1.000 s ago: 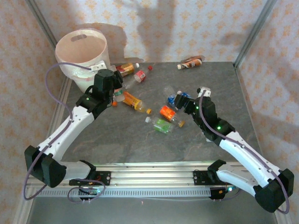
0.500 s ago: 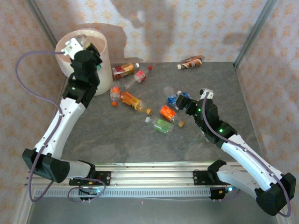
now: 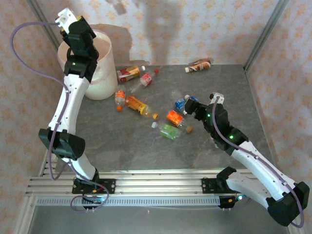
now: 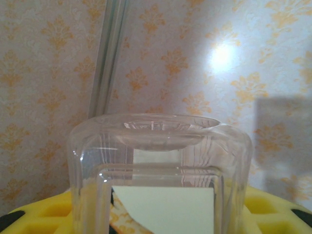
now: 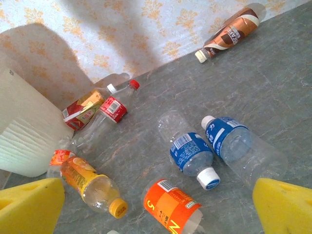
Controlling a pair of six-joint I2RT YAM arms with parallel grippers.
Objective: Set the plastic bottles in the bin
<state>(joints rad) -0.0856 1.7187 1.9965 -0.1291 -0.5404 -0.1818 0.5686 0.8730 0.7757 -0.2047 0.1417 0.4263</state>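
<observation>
The left claw is standing raised at the far left corner. In the overhead view it is sitting just over the far left rim of the large round off-white plastic bin. Its yellow pads are clamping a clear plastic bottle, whose base is pointing away from the wrist camera toward the patterned wall. Whether this bottle is hanging squarely over the bin's opening cannot be told.

The right claw is hovering well above the right middle of the grey stone-patterned surface. Its yellow fingers are standing wide apart and gripping nothing.

Just ahead of the right claw, a blue-labelled bottle with a white cap and a second blue-labelled bottle are lying side by side, below the fingers and apart from them. An orange-labelled bottle is lying just to the left of the right claw, and a green-labelled bottle is lying just beside that one on its near side.

Further left, toward the bin, an orange-filled bottle with a yellow cap is lying on its side. A red-and-gold-labelled bottle and a red-labelled bottle with a red cap are lying just beside each other near the bin's wall. A brown-labelled bottle is lying alone at the far edge, well apart from both claws.
</observation>
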